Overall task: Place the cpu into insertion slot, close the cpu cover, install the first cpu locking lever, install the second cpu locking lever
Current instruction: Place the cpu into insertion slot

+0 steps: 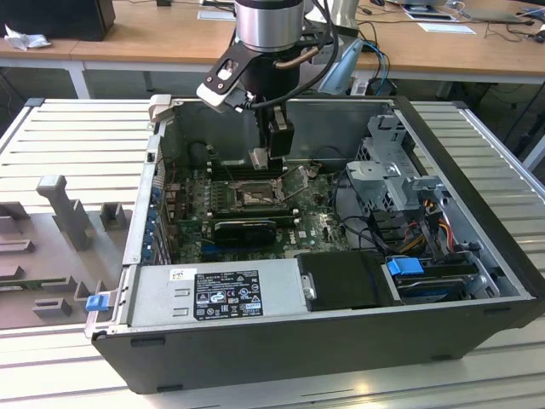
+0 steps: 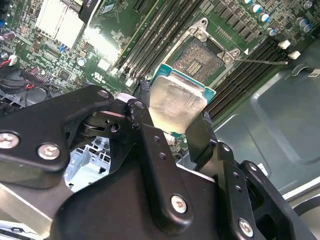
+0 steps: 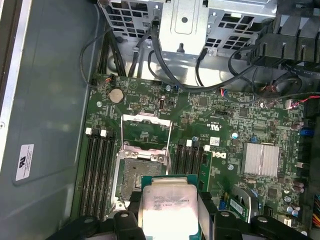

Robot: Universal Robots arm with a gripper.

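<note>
The cpu (image 2: 177,102) is clamped between the jaws of the gripper (image 2: 172,112). The insertion slot (image 3: 137,172) lies apparently just below them, its cpu cover (image 3: 147,131) open beyond. The computer case (image 1: 298,349) rests on a slatted metal table (image 1: 77,136); a wooden desk (image 1: 153,34) stands behind.

Open insertion slot (image 3: 136,172) between memory slots (image 3: 97,172)
</note>
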